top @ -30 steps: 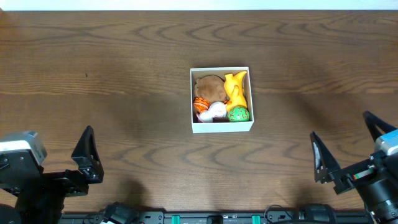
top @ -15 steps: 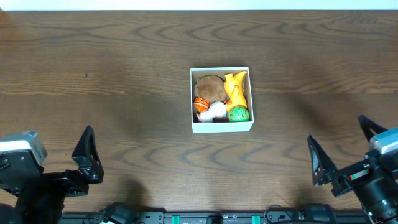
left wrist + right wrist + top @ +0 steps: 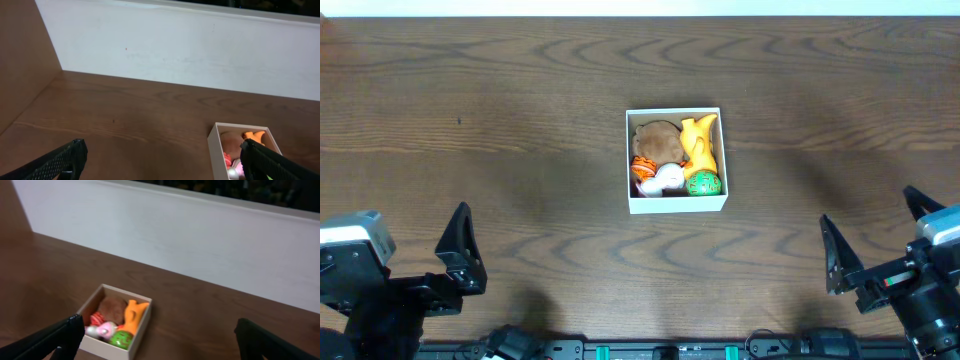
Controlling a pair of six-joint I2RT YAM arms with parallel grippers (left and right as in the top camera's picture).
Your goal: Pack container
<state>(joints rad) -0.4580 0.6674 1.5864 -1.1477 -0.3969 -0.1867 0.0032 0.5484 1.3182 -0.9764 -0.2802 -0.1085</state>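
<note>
Tabletop [image 3: 470, 100] first: dark brown wood grain, filling nearly all of the overhead view. We see a plain white wall [image 3: 175, 50] running along its far edge. In the left wrist view a brown side panel [image 3: 20, 60] closes off the left end.

Left claw [image 3: 162, 150] sits at the near left corner, right claw [image 3: 871, 215] at the near right corner. Both are spread wide with nothing between the fingers, and both are well apart from everything else on the tabletop. Each wrist view shows two black fingertips at the bottom corners with wood and the toy box in view beyond them.

Container [image 3: 676, 205]: square, lidless, white outer walls, brown inside. It stands flat about mid-tabletop, slightly right of centre, between the two claws and farther out than both.

Contents are packed tight; we count five toys:
- brown rounded toy [image 3: 658, 140], far left part
- yellow toy [image 3: 700, 140], long, lying along the right wall from the far right corner
- orange striped toy [image 3: 643, 165], against the left wall, just near of the brown one
- white-and-pink toy [image 3: 668, 178], by the near wall, touching the orange one
- green ball [image 3: 703, 184], near right corner, touching the yellow toy's near end

We cannot tell what the toys depict.
</note>
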